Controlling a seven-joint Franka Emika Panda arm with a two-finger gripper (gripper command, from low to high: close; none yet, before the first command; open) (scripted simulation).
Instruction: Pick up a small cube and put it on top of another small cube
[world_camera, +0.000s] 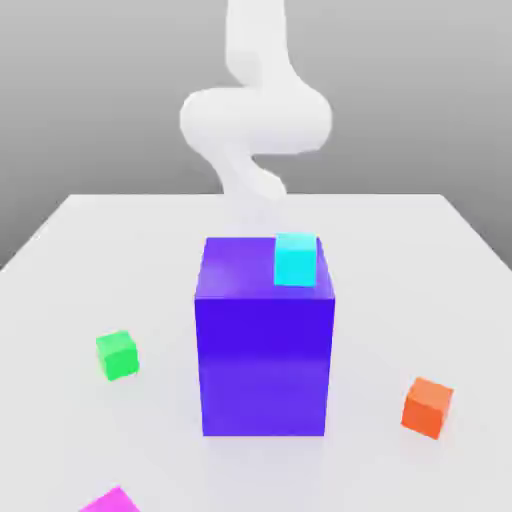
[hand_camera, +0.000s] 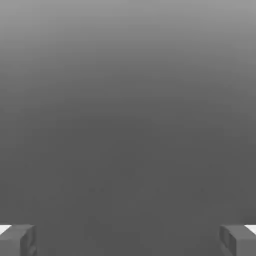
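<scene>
The small magenta cube (world_camera: 112, 501) lies at the near edge of the table on the exterior view's left, partly cut off by the frame. Farther back on the same side sits the small bright green cube (world_camera: 117, 354), with bare table between the two. In the hand view my gripper (hand_camera: 128, 240) is open: its grey fingertips (hand_camera: 17, 240) stand far apart with nothing between them, against a plain grey background. My white arm (world_camera: 255, 120) rises behind the big purple block.
A big purple block (world_camera: 264, 350) stands mid-table with a cyan cube (world_camera: 296, 259) on the right side of its top. An orange cube (world_camera: 428, 406) sits at the exterior view's right. The white table (world_camera: 400, 260) extends on both sides of the block.
</scene>
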